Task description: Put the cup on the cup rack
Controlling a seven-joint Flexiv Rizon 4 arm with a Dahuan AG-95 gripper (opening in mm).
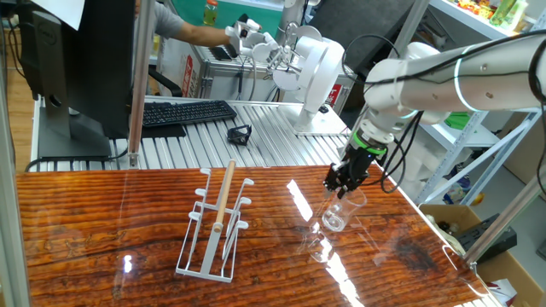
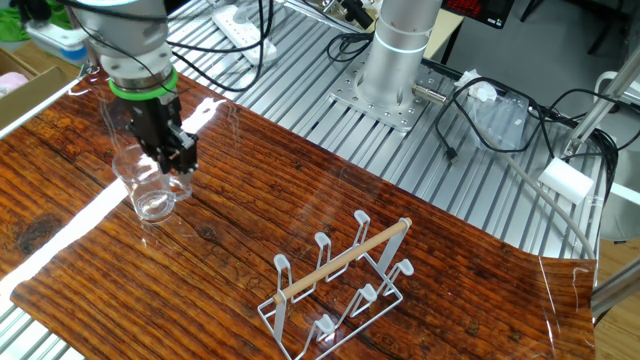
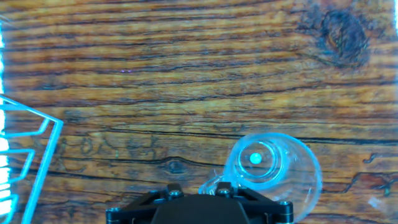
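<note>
Apparently upright, cup (image 1: 339,215) stands on table.

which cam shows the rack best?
The other fixed view: the whole cup rack shows, pegs and wooden rod unobstructed. One fixed view also shows it whole, but end-on, pegs overlapping. The hand view catches only a corner.

Clear cup (image 1: 338,215) upright on table, white cup rack (image 1: 215,223) apart

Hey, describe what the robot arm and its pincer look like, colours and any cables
The arm is glossy white with rounded joints and thin black seams. A bright green ring sits at the wrist. Below it, the pincer is black and compact, with short black fingers. Black cables loop beside the wrist.
</note>
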